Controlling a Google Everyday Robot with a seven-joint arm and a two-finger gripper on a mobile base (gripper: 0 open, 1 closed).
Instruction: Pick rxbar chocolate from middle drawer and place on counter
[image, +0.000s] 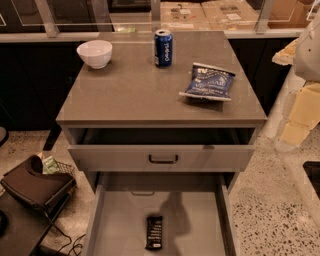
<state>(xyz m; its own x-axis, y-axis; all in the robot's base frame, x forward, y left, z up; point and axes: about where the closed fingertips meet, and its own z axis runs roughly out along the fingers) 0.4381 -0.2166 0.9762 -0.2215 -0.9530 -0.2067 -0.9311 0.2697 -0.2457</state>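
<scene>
The rxbar chocolate, a black bar with white lettering, lies flat on the floor of the open middle drawer, near its front centre. The counter is the grey-brown top slab above. My gripper is at the right edge of the view, level with the counter's right side, high above the drawer and far from the bar. Its cream fingers stand apart with nothing between them.
On the counter stand a white bowl at the back left, a blue can at the back centre and a blue snack bag on the right. The upper drawer with a dark handle is slightly pulled out. A dark bag lies on the floor to the left.
</scene>
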